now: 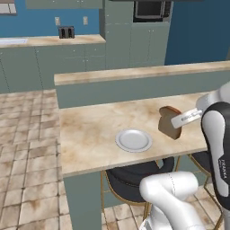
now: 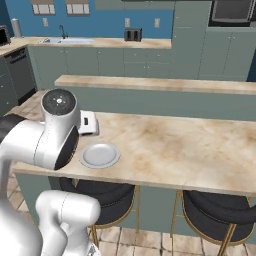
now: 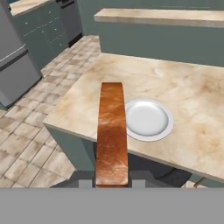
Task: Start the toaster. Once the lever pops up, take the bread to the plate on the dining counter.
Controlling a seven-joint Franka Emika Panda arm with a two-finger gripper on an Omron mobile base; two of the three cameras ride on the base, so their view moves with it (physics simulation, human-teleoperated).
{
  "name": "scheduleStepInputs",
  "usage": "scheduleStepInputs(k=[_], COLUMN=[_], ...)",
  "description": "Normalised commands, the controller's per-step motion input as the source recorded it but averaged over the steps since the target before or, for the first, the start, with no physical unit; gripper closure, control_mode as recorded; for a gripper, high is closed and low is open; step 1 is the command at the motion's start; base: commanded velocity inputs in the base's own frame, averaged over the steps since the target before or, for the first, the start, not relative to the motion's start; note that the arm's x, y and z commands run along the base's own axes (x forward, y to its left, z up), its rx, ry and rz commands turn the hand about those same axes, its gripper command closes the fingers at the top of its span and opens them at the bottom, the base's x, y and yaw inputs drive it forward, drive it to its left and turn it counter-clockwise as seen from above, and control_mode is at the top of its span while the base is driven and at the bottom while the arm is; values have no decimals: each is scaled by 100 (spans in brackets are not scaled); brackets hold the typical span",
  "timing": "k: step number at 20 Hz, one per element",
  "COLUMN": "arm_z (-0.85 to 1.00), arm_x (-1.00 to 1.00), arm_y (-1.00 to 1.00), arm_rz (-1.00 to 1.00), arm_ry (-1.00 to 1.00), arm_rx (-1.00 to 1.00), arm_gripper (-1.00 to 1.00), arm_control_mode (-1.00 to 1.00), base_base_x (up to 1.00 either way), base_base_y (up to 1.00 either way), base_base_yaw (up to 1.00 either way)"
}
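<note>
While the toaster sits far off on the back kitchen counter, well apart from everything else, the work is now happening over the dining counter. Going left to right in the left base view, I see the plate lying bare near the counter's front edge, then the bread hanging upright just beside it to the right, above the marble top. The gripper has its 2 jaws closed narrow on the slice, pinching it by the edge. From the hand's own camera the crust runs straight up the middle and overlaps the plate's left rim, so the slice looks near but not yet over the centre. I judge the toasting and the carry as done. What is left is the last small shift over the plate, lowering the slice, and letting go.
</note>
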Motion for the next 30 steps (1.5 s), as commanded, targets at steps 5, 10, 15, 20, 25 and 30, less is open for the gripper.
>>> scheduleStepInputs(k=[5, 10, 15, 20, 25, 30], arm_z=[-23, -30, -39, -32, -31, -34], arm_x=[34, 28, 33, 33, 41, 40], arm_y=[0, 0, 0, 2, 5, 8], arm_rz=[0, 0, 0, 0, 0, 0], arm_ry=[0, 0, 0, 0, 0, 0], arm_rx=[1, 0, 0, 0, 0, 0], arm_gripper=[100, 100, 100, 100, 100, 100], arm_control_mode=[-100, -100, -100, -100, -100, -100], base_base_x=[0, 0, 0, 0, 0, 0], base_base_y=[0, 0, 0, 0, 0, 0], base_base_yaw=[0, 0, 0, 0, 0, 0])
